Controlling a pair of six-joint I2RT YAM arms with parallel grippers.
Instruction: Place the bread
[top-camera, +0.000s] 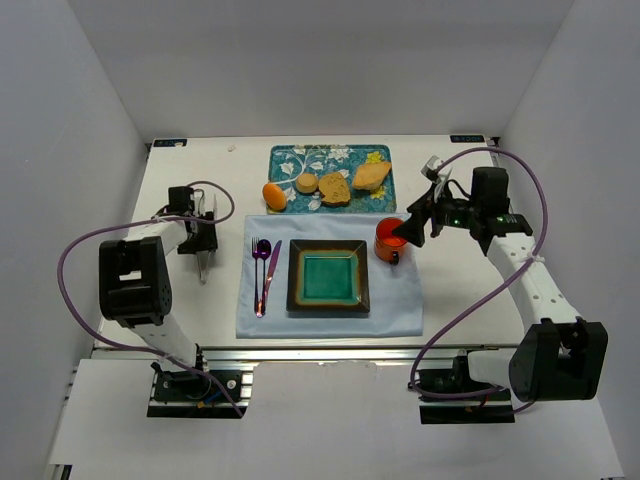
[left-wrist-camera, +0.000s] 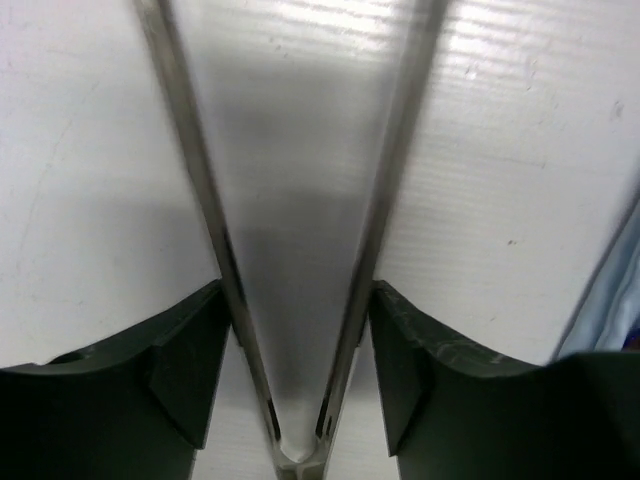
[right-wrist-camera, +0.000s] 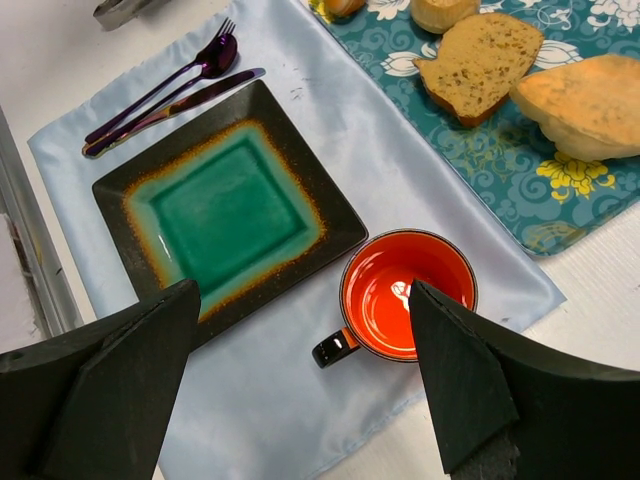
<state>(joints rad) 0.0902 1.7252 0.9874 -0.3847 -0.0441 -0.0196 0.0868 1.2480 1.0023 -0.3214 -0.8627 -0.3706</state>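
Note:
Several pieces of bread lie on a teal flowered tray (top-camera: 285, 160): a small bun (top-camera: 306, 183), a brown slice (top-camera: 334, 188) and a pale loaf (top-camera: 371, 175). The right wrist view shows the slice (right-wrist-camera: 480, 60) and the loaf (right-wrist-camera: 590, 90) too. Metal tongs (top-camera: 204, 262) lie on the table at the left. My left gripper (top-camera: 196, 235) sits over them, and its fingers (left-wrist-camera: 190, 340) press on the two arms of the tongs (left-wrist-camera: 203, 200). My right gripper (top-camera: 410, 228) hangs open and empty above the orange cup (right-wrist-camera: 405, 295).
A square dark plate (top-camera: 300, 300) with a green centre rests on a pale blue cloth (top-camera: 400, 310). A purple fork (top-camera: 257, 275) and knife (top-camera: 272, 265) lie left of it. The orange cup (top-camera: 390, 240) stands at its right. An orange round piece (top-camera: 274, 196) sits at the tray's left corner.

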